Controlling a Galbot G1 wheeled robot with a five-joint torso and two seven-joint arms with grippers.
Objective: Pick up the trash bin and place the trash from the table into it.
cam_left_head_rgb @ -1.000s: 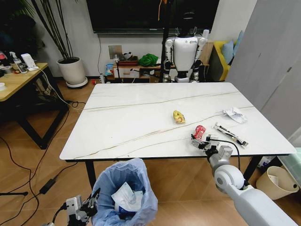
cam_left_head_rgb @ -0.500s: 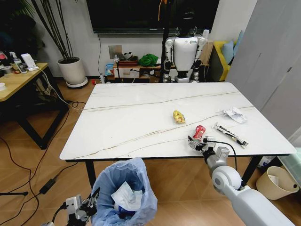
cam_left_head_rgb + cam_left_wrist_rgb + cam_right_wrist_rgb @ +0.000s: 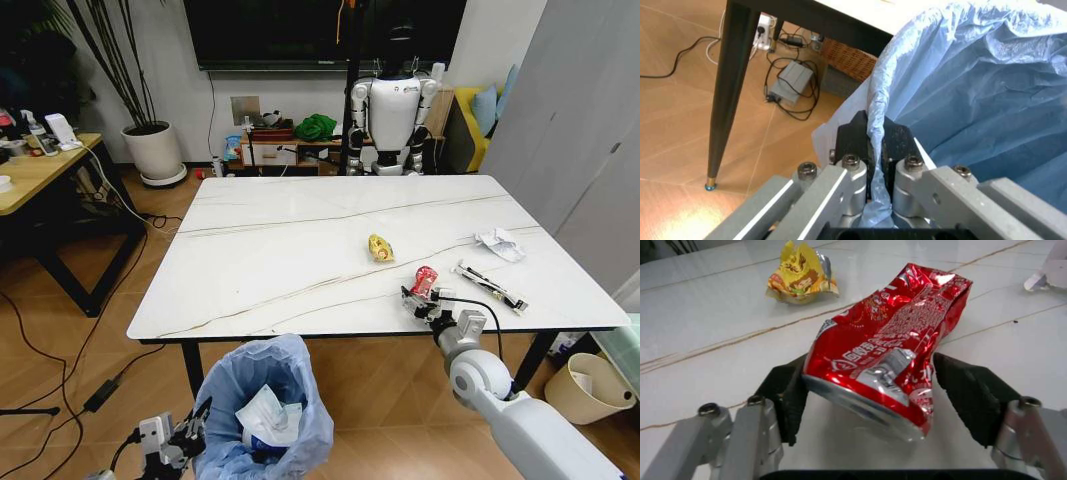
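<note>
The left gripper (image 3: 875, 150) is pinching the rim of the blue-bagged trash bin (image 3: 262, 400), which is hanging below the marble table's (image 3: 280, 250) near edge. The right gripper (image 3: 883, 390) is straddling the crushed red can (image 3: 890, 365) lying on the tabletop, jaws spread beside it, near the yellow wrapper (image 3: 379, 247).

The crushed red metal can (image 3: 890, 347) gleams glossy on the smooth, polished white marble-look counter (image 3: 290, 260); the thin translucent blue plastic bin bag (image 3: 973, 85) is crinkled.
</note>
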